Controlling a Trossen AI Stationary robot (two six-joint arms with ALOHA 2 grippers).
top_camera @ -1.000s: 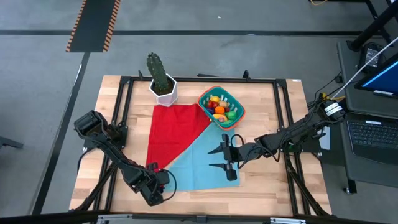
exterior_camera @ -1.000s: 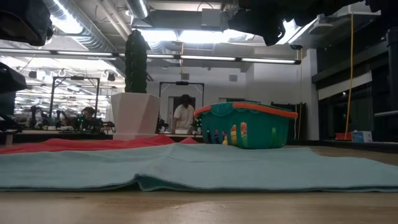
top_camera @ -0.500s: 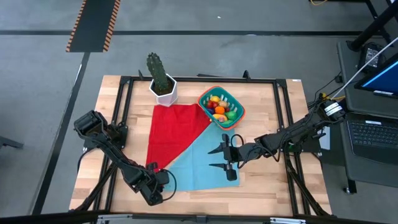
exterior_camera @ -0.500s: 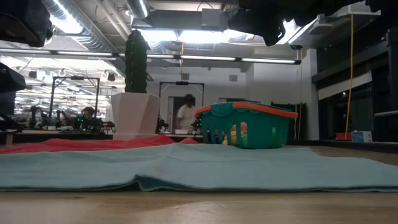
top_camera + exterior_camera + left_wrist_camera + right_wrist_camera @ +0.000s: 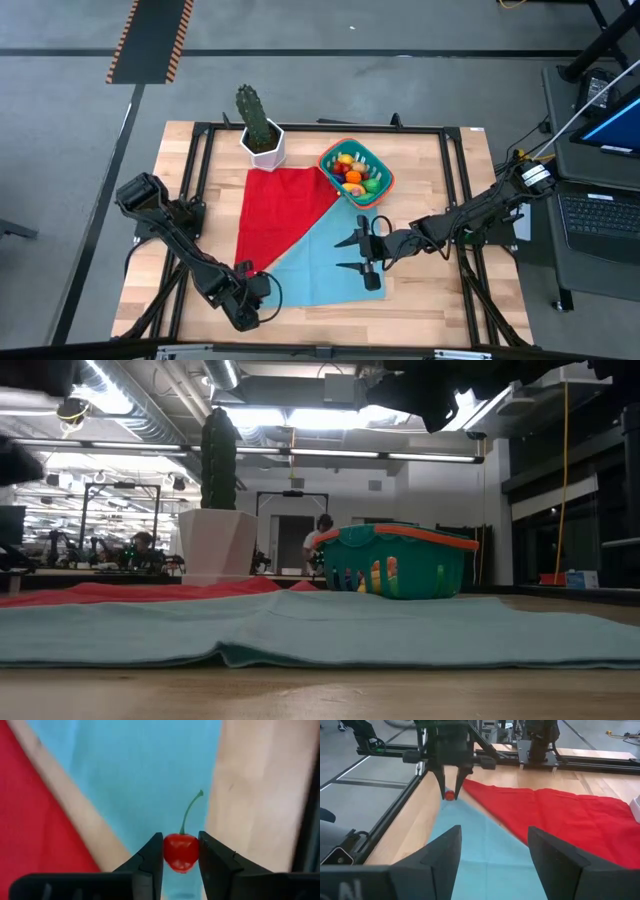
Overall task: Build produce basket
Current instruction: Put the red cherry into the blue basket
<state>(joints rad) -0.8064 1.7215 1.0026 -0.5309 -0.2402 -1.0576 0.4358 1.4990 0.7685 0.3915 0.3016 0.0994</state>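
Observation:
The teal basket (image 5: 356,172) with its orange-red rim stands at the far middle of the table, holding the produce (image 5: 352,170): yellow, orange, red and green pieces. In the low view the basket (image 5: 395,560) stands behind the cloths. My left gripper (image 5: 258,288) is over the near left corner of the blue cloth (image 5: 320,262), shut on a red cherry (image 5: 181,852) with a green stem. My right gripper (image 5: 348,254) hovers open over the blue cloth's right part, touching nothing. My left gripper pinches the cherry's round red body (image 5: 172,851) between its two fingertips (image 5: 152,855). The fingers come from above, pointing down (image 5: 451,790). The stem (image 5: 190,812) sticks out free beyond the fingers. Whether the cherry touches the cloth below, I cannot tell.
A red cloth (image 5: 285,215) and the blue cloth cover the table's middle, meeting along a slanting edge. A white hexagonal pot with a cactus (image 5: 262,140) stands at the far left of the cloths. Bare wood (image 5: 440,170) lies right of the basket. A person (image 5: 322,538) walks in the room behind.
My left arm's upper part has shifted a little toward the table's left edge; its gripper stays over the blue cloth's near left corner. The person in the room behind has walked to the right, toward the basket's outline.

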